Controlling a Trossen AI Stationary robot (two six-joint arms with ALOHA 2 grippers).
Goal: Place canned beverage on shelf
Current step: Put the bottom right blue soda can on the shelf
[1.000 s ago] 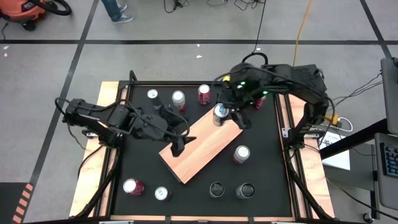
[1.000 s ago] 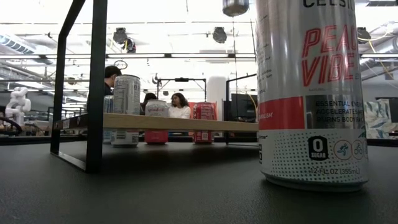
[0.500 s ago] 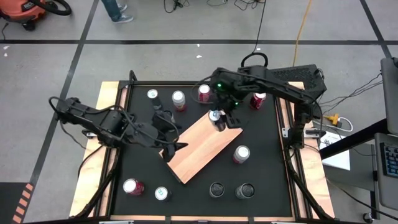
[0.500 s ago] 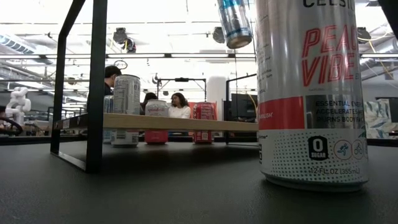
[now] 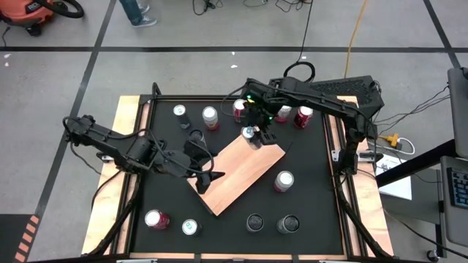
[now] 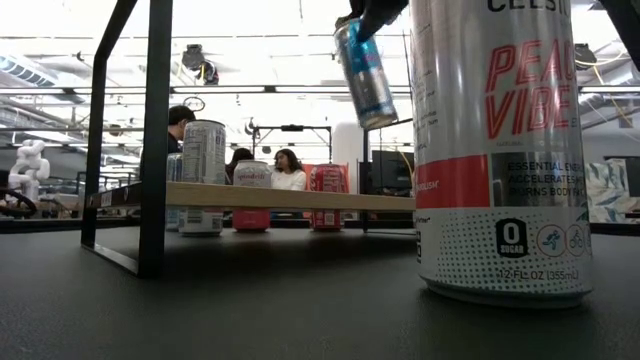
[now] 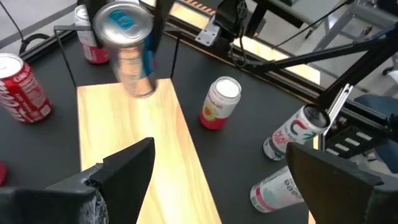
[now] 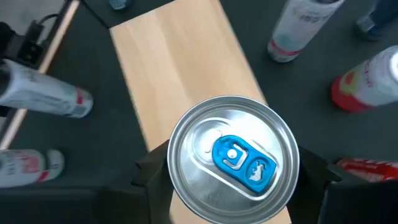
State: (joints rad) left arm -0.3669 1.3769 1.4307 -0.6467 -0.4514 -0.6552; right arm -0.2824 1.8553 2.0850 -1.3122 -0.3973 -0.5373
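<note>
The right gripper (image 5: 252,126) is clenched on a slim blue-tabbed can (image 6: 365,72), held slightly tilted in the air above the far end of the shelf (image 5: 238,172). The shelf, a smooth light wooden board, lies directly below. The left gripper (image 5: 210,177), spread wide and empty, waits at the shelf's left edge.

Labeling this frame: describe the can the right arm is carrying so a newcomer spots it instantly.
Find the shelf, the light wooden board lying diagonally mid-table. Over its far end, the right gripper holds a slim silver-and-blue can in the air, tilted. It is the only can off the table, and its pull tab is blue; the neighbours all stand on the black tabletop.
</note>
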